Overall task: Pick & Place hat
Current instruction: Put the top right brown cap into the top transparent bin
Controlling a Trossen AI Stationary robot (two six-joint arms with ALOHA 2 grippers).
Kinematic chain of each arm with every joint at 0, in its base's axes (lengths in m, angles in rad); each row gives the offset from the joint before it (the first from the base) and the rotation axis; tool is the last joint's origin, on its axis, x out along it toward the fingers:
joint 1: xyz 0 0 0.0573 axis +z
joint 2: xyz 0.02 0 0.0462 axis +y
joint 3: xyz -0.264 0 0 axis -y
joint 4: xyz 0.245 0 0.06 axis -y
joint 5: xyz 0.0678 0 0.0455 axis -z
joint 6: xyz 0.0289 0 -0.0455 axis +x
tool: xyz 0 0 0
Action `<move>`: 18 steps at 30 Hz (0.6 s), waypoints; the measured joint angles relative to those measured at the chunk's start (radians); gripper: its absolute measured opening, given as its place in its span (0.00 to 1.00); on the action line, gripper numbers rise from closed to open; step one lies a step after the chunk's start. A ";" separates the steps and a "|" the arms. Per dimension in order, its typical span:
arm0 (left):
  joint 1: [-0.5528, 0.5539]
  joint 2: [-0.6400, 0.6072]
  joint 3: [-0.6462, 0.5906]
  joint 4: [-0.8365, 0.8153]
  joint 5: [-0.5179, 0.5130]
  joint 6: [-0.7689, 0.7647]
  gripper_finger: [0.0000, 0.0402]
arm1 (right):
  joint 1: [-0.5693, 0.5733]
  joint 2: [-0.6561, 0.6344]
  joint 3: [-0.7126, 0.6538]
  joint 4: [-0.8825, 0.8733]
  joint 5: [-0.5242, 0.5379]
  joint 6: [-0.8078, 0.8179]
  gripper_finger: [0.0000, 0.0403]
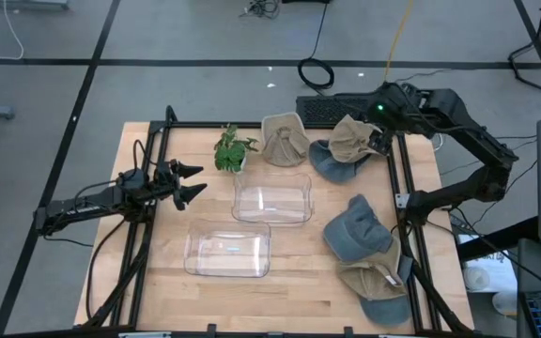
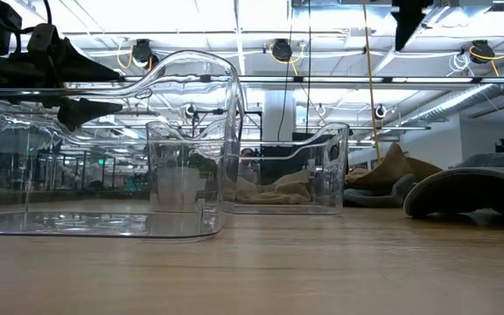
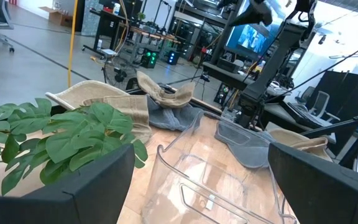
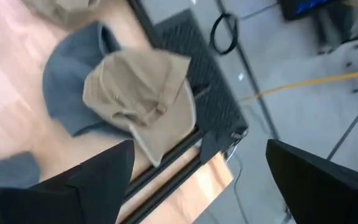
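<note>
At the far right corner, your right gripper [image 1: 380, 138] hangs over the tan hat [image 1: 349, 139] lying on a blue hat [image 1: 332, 161], fingers spread, holding nothing. Your left gripper [image 1: 193, 180] waits at the left, spread too, beside the plant [image 1: 233, 149] and clear bins [image 1: 271, 199].

Two clear plastic bins [image 1: 271, 199] [image 1: 227, 249] sit mid-surface [image 1: 289, 291], close together. A green potted plant [image 1: 232, 149] stands just beyond them.

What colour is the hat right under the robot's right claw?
Tan, like sand. The hat lies on a blue one; the right wrist view shows it best.
</note>
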 joint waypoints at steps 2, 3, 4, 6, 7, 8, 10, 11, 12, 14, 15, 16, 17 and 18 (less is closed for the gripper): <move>0.000 0.000 0.000 0.000 0.000 0.000 0.94 | -0.029 -0.006 -0.050 0.000 -0.029 -0.003 0.87; 0.000 0.000 0.000 0.000 0.000 0.000 0.94 | -0.040 -0.010 -0.081 0.000 -0.039 -0.004 0.87; 0.000 0.000 0.000 0.000 0.000 0.000 0.94 | -0.051 -0.012 -0.115 -0.001 -0.050 -0.009 0.87; 0.000 0.000 0.000 0.000 0.000 0.000 0.94 | -0.071 -0.014 -0.190 0.000 -0.048 -0.036 0.87; 0.000 0.000 0.000 0.000 0.000 0.000 0.94 | -0.079 -0.015 -0.229 0.009 -0.043 -0.054 0.87; 0.000 0.000 0.000 0.000 0.000 0.000 0.94 | -0.084 -0.016 -0.270 0.023 -0.035 -0.066 0.87; 0.000 0.000 0.000 0.000 0.000 0.000 0.94 | -0.095 -0.025 -0.349 0.054 -0.028 -0.083 0.87; 0.000 0.000 0.000 0.000 0.000 0.000 0.94 | -0.098 -0.031 -0.386 0.071 -0.028 -0.094 0.87; 0.000 0.000 0.000 0.000 0.000 0.000 0.94 | -0.101 -0.037 -0.423 0.091 -0.028 -0.106 0.87; 0.000 0.000 0.000 0.000 0.000 0.000 0.94 | -0.102 -0.042 -0.486 0.125 -0.028 -0.120 0.87; 0.000 0.000 0.000 0.000 0.000 0.000 0.94 | -0.102 -0.042 -0.514 0.140 -0.028 -0.126 0.87; 0.000 0.000 0.000 0.000 0.000 0.000 0.94 | -0.102 -0.042 -0.540 0.155 -0.028 -0.132 0.87; 0.000 0.000 0.000 0.000 0.000 0.000 0.94 | -0.103 -0.041 -0.562 0.169 -0.031 -0.134 0.87; 0.000 0.000 0.000 0.000 0.000 0.000 0.94 | -0.103 -0.042 -0.583 0.185 -0.040 -0.134 0.87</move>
